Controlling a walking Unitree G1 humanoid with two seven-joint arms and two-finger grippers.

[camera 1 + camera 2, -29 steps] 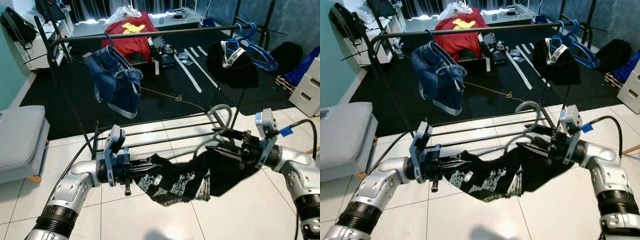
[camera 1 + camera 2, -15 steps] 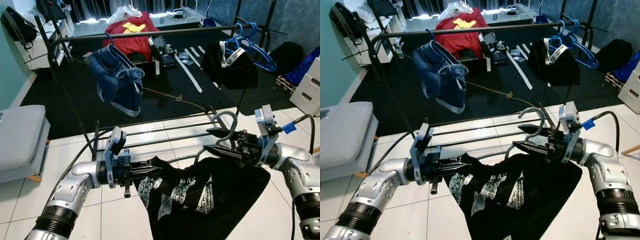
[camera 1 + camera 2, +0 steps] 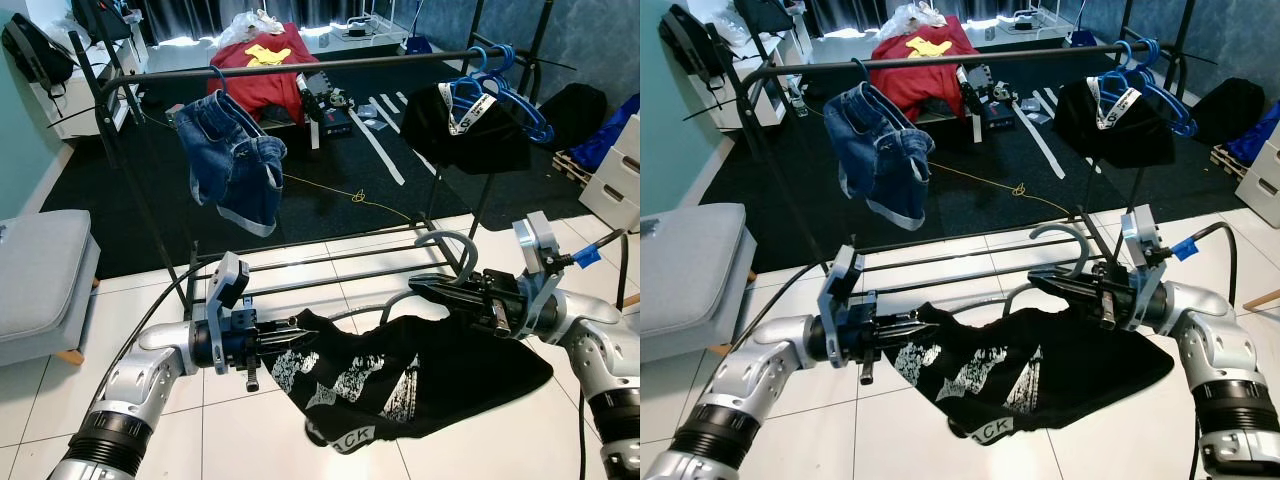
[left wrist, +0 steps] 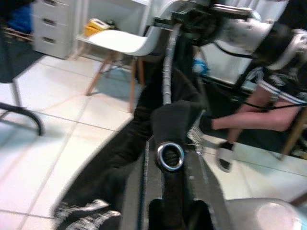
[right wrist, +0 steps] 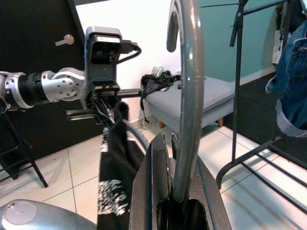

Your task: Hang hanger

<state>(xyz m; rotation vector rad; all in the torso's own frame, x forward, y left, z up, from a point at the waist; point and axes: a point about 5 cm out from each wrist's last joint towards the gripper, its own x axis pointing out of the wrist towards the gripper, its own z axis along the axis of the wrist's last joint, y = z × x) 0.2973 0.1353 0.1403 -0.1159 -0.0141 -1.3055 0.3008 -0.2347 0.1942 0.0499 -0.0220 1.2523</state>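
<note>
A grey hanger (image 3: pixel 447 246) carries a black T-shirt (image 3: pixel 400 372) with white print and is held low over the tiled floor, between my arms. My right gripper (image 3: pixel 420 287) is shut on the hanger's neck just under the hook (image 5: pixel 186 86). At the shirt's other shoulder my left gripper (image 3: pixel 303 339) is shut on the black cloth (image 4: pixel 165 120). The shirt sags and bunches below the hanger. Beyond it stands the black clothes rail (image 3: pixel 300 67), well above the hook.
Denim shorts (image 3: pixel 232 160) hang on the rail's left part, and a black garment (image 3: pixel 470 128) on blue hangers hangs at its right. The rack's floor bars (image 3: pixel 330 262) lie just ahead. A grey seat (image 3: pixel 40 285) stands at the left. A person's leg (image 4: pixel 240 120) is behind me.
Half a second ago the shirt hung spread open; now it has bunched up higher. My right gripper has moved slightly with the hanger. The left arm has hardly moved.
</note>
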